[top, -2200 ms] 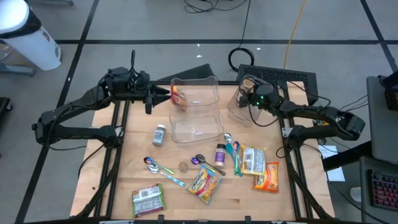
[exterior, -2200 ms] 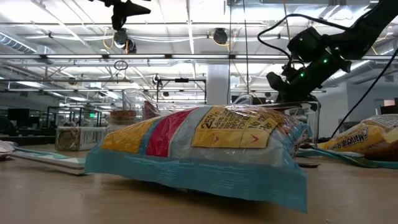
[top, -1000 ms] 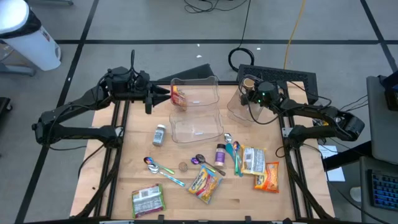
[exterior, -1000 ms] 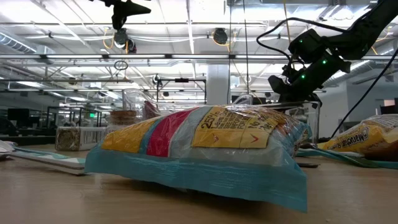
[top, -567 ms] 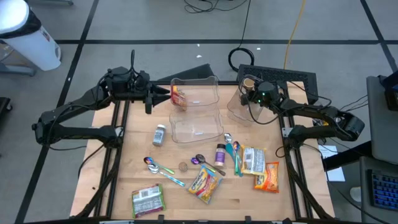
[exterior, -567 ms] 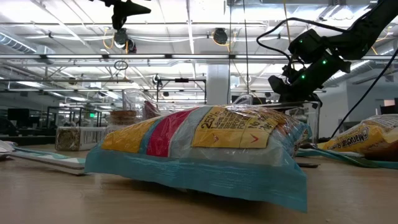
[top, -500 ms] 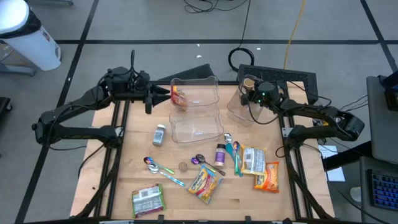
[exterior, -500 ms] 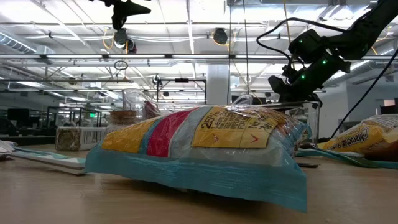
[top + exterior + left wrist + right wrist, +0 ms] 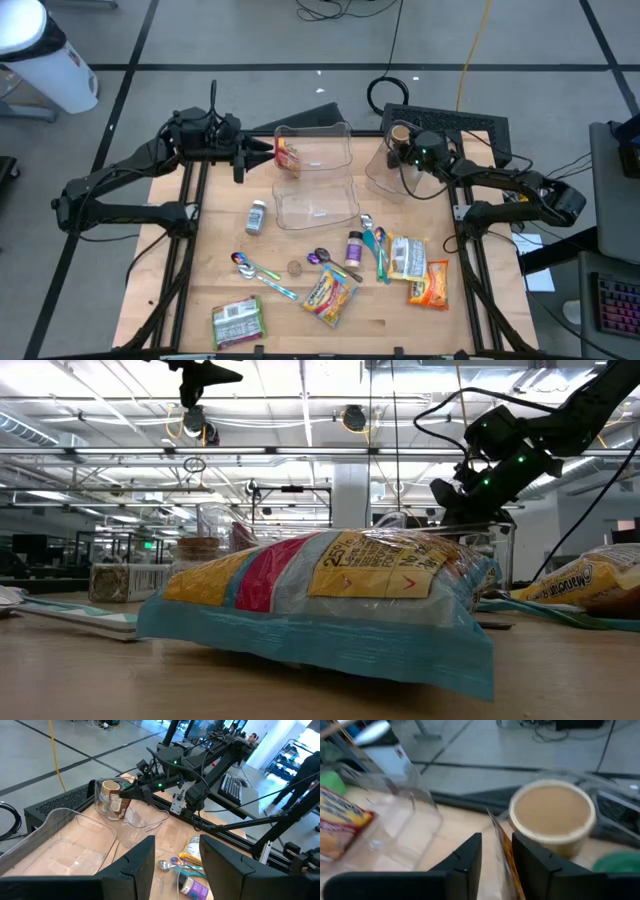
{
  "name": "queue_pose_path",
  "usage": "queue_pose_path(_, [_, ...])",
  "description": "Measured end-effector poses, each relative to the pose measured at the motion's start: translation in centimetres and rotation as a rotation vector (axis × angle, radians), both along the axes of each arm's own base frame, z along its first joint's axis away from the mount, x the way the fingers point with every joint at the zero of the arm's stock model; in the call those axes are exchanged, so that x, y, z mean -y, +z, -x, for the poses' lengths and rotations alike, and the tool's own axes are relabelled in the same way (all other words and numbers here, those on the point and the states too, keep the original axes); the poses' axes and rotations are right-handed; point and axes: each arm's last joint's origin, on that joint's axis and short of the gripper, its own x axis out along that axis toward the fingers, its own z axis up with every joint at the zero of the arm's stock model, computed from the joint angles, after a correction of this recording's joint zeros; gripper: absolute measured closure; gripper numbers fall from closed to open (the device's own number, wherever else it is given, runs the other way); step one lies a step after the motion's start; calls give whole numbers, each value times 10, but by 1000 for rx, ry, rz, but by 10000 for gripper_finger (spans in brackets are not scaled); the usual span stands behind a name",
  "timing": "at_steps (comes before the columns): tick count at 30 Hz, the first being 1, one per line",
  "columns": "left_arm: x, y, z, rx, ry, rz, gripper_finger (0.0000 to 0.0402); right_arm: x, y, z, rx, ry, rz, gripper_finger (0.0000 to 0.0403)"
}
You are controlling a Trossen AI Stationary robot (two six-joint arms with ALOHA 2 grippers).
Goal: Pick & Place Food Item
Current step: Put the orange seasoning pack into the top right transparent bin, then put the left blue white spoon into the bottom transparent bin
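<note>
My right gripper (image 9: 403,152) is over the clear container (image 9: 383,172) at the far right and is opening around a brown snack packet (image 9: 116,803). A paper cup with a tan lid (image 9: 552,815) stands in that container beside the packet. My left gripper (image 9: 250,152) is open and empty at the far left, pointing at another clear container (image 9: 318,148) that holds a red packet (image 9: 287,152). In the low view my right gripper (image 9: 470,490) shows above a large packet (image 9: 320,600). My right gripper has the brown packet's upper edge (image 9: 503,851) between its two parted fingers; the right wrist view shows the packet edge-on. The fingers come slanting down from the table's right. The packet is below them beside the cup, inside the container's wall; whether its lower end rests there I cannot tell.
A third clear container (image 9: 318,202) sits mid-table. Nearer lie a small jar (image 9: 257,215), spoons (image 9: 255,268), a purple bottle (image 9: 354,244), several snack packets (image 9: 330,293) (image 9: 418,268) and a green packet (image 9: 238,320). A black perforated box lies behind the right container.
My right gripper has shifted a little toward the table's far edge and the cup, and is now opening around the brown packet, still moving.
</note>
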Motion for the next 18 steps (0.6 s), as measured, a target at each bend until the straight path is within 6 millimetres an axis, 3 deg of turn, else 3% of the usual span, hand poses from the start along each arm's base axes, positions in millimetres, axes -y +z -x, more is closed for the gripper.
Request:
queue_pose_path(9, [1, 0, 0, 3, -41, 13, 240, 1, 19, -4, 135, 8, 119, 270])
queue_pose_path(18, [7, 2, 3, 23, -165, 35, 240, -16, 64, -11, 451, 106, 348, 261])
